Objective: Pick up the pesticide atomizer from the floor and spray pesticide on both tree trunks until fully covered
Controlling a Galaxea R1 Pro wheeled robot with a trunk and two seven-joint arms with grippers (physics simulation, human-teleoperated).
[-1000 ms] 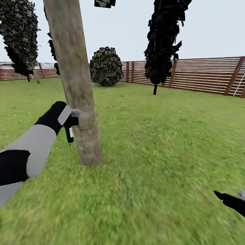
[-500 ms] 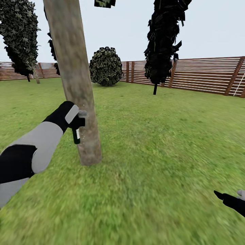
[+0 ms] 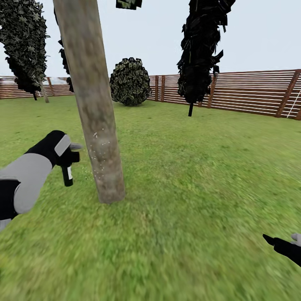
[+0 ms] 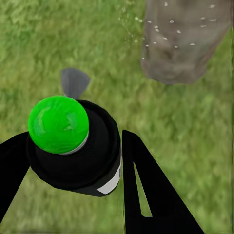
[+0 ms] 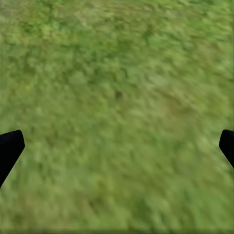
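Note:
The nearest tree's thick pale trunk (image 3: 94,121) rises from the lawn at left of centre. Whitish pesticide speckles (image 3: 97,155) dot its lower part; the left wrist view shows the speckles (image 4: 170,29) on the trunk base (image 4: 183,53). My left gripper (image 3: 70,156) hangs a short way left of the trunk, shut on the pesticide atomizer (image 3: 67,175). The atomizer is a small dark sprayer whose body points down. Up close, the atomizer (image 4: 78,156) shows a green cap between the black fingers (image 4: 146,190). My right gripper (image 3: 285,245) is open low over grass at lower right.
A second pale-trunked tree (image 3: 43,93) stands far back at left. A dark thin-trunked tree (image 3: 200,54) and a round bush (image 3: 130,81) stand near the brown slat fence (image 3: 251,94). Open lawn (image 3: 196,179) spreads to the right of the trunk.
My left gripper, which had pressed the atomizer close against the trunk, has drawn back left and slightly down. More speckles show on the trunk. The right arm has not moved.

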